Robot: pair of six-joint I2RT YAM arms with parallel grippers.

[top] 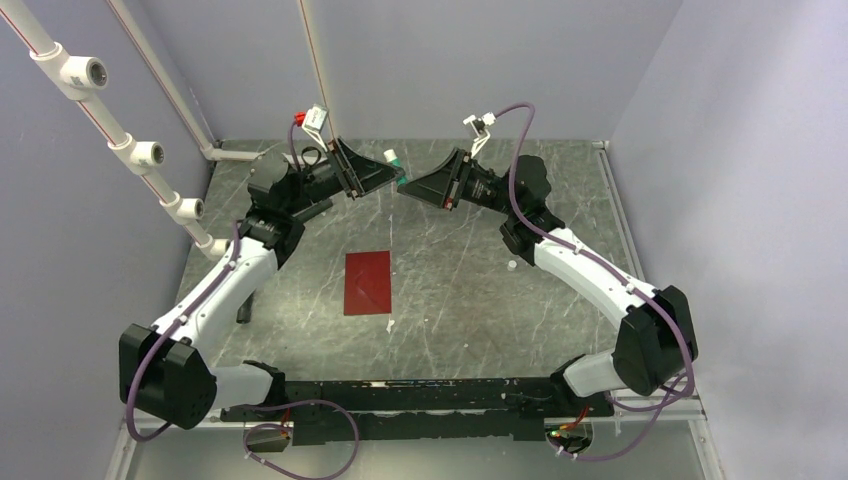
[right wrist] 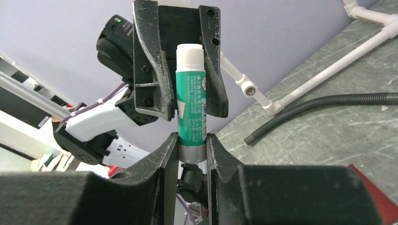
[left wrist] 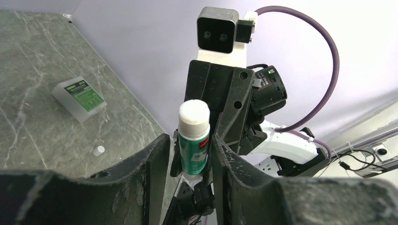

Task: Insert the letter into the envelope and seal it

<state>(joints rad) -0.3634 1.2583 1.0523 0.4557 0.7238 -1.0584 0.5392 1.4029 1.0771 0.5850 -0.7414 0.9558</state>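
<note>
The dark red envelope (top: 367, 282) lies flat on the table in front of both arms, and its corner shows in the right wrist view (right wrist: 371, 192). The letter is not in view. Both grippers are raised above the table's back half, tip to tip. My right gripper (right wrist: 192, 140) is shut on the grey base of a green glue stick (right wrist: 190, 103). My left gripper (left wrist: 190, 140) is closing around the same stick's (left wrist: 193, 145) upper body, below its white top. In the top view the left gripper (top: 393, 179) and right gripper (top: 408, 184) meet.
A small white-and-green box (left wrist: 78, 98) lies on the table near the back wall. A small white cap-like piece (top: 511, 266) lies by the right arm. White pipes (top: 130, 150) run along the left side. A black ribbed hose (right wrist: 319, 105) lies on the table.
</note>
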